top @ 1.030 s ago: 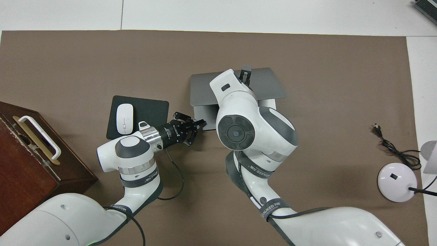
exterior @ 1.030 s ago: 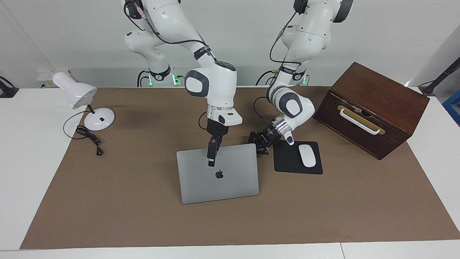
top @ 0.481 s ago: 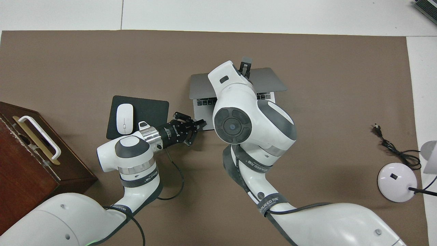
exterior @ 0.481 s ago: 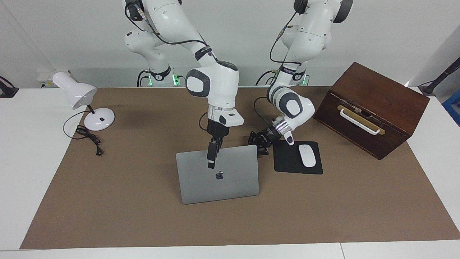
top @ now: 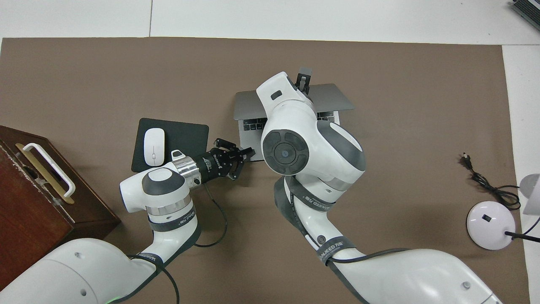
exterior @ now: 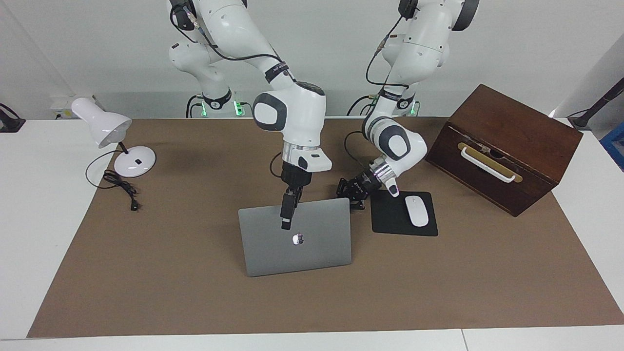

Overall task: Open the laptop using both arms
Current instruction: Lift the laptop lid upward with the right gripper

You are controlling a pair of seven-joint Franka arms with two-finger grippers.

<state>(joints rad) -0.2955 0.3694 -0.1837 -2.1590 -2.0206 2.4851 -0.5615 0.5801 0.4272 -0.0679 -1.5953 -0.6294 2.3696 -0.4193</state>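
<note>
Two claws work my laptop [exterior: 297,243] — right claw [exterior: 286,222] open at its raised lid, left claw [exterior: 347,191] clenched on its base corner.

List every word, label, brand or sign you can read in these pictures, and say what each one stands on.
Apple logo, a sign with no letters: on the lid of the laptop.
White lettering on the band round the right arm: too small to read.
White lettering on the band round the left arm: too small to read.
Small white print on the left gripper body: too small to read.
Keyboard key legends: too small to read.
</note>
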